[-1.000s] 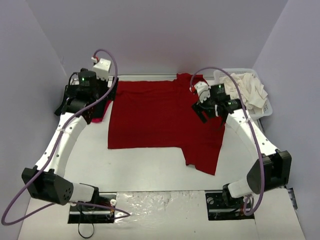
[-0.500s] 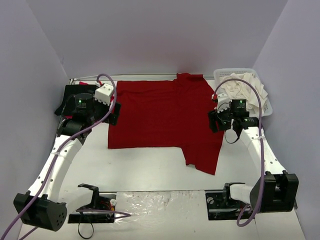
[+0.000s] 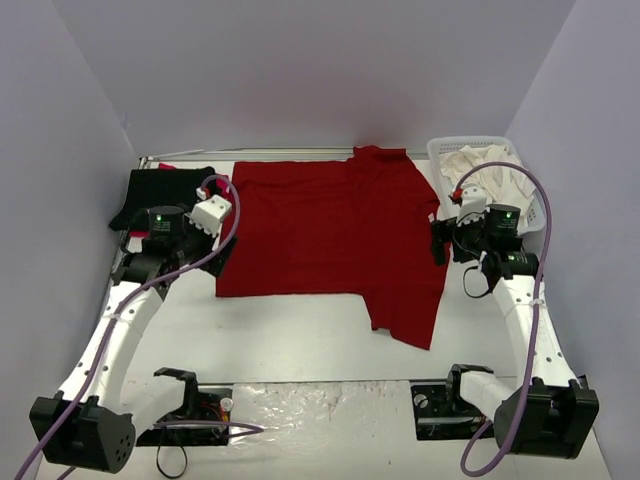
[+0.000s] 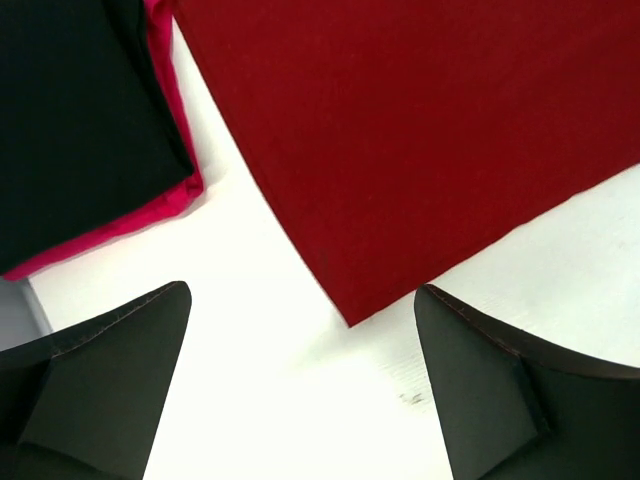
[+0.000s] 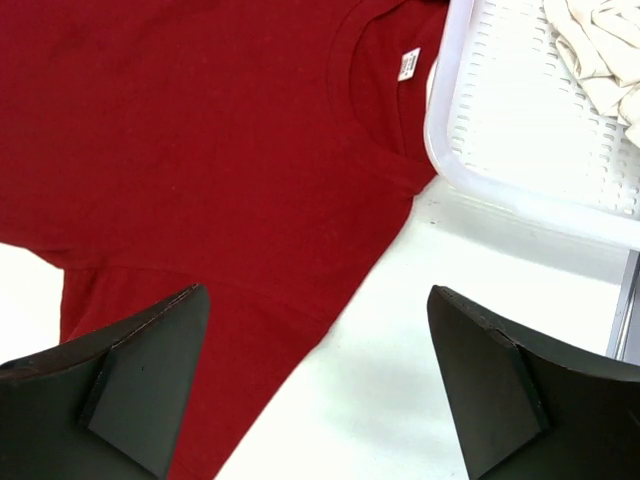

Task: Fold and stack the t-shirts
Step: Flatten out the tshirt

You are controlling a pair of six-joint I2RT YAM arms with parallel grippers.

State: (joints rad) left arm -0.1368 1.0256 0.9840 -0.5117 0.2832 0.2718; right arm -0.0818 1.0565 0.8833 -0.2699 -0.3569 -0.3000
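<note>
Near the arms, both tools hang spread and empty: the left tool (image 4: 302,292) is over the near-left hem corner of the dark red t-shirt (image 3: 320,230), and the right tool (image 5: 318,292) is beside its collar. That shirt lies flat mid-bench (image 3: 300,340), apparently unfolded. Far left, a folded black t-shirt (image 3: 165,190) tops a bright red one (image 4: 150,215). Far right, cream t-shirts (image 3: 490,170) wait in the basket (image 3: 535,215).

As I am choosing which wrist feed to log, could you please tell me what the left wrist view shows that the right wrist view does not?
Left wrist only: the black t-shirt lying on a bright red t-shirt. Right wrist only: the white neck label, the white lattice basket and cream cloth in it. Both: the dark red t-shirt on the white table.
</note>
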